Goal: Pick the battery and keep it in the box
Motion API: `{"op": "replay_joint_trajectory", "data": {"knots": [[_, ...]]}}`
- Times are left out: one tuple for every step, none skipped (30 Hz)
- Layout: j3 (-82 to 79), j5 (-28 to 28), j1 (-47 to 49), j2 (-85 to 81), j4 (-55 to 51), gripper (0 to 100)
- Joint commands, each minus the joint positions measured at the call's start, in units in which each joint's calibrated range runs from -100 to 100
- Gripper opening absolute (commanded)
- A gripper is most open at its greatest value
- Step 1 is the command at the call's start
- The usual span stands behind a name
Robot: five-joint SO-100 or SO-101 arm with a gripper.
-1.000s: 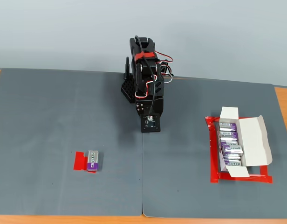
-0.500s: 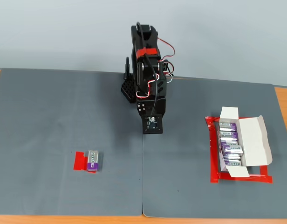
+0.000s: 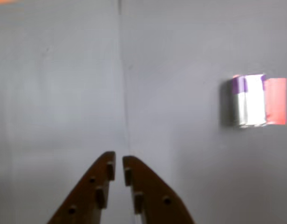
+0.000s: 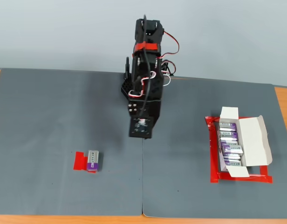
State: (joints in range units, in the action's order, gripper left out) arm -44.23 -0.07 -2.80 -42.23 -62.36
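Note:
A battery [image 4: 92,160] with a silver top half and purple lower half lies on the grey mat, on a small red tape patch [image 4: 80,161], front left in the fixed view. In the wrist view the battery [image 3: 248,100] is at the right edge. My gripper [image 3: 119,164] has brown fingers nearly together with nothing between them, above bare mat, left of the battery in the wrist view. In the fixed view the arm [image 4: 144,88] stands mid-table and hides the fingertips. The white box [image 4: 253,144] with open flaps sits at the right and holds several batteries [image 4: 229,144].
A red tape outline [image 4: 212,158] surrounds the box. Two grey mats meet at a seam [image 4: 142,186] under the arm. The wooden table edge [image 4: 283,98] shows at the right and front.

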Motion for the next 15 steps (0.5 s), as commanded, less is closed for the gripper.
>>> {"op": "replay_joint_trajectory", "data": {"knots": [[7.1, -2.19, -3.8, 5.47, 0.64, 2], [8.18, -2.97, -4.77, 6.83, 0.64, 2], [9.0, -3.65, -5.74, 8.19, 0.64, 2], [9.81, -4.22, -6.71, 9.29, 0.64, 2], [10.44, -4.75, -7.83, 10.14, 0.64, 2], [10.99, -5.27, -8.8, 10.81, 0.73, 2], [11.62, -5.79, -9.62, 11.24, 0.73, 2], [12.16, -6.36, -10.52, 11.75, 0.73, 2], [12.62, -6.93, -11.41, 12.34, 0.9, 2], [12.71, -7.4, -12.38, 12.68, 1.86, 2], [12.34, -7.82, -13.42, 12.85, 3.42, 2], [12.16, -8.13, -14.47, 13.1, 5.15, 2], [12.07, -8.5, -15.59, 13.53, 7.32, 2], [11.98, -8.86, -16.48, 14.12, 9.15, 2], [11.98, -9.17, -17.3, 14.97, 10.71, 2]]}}
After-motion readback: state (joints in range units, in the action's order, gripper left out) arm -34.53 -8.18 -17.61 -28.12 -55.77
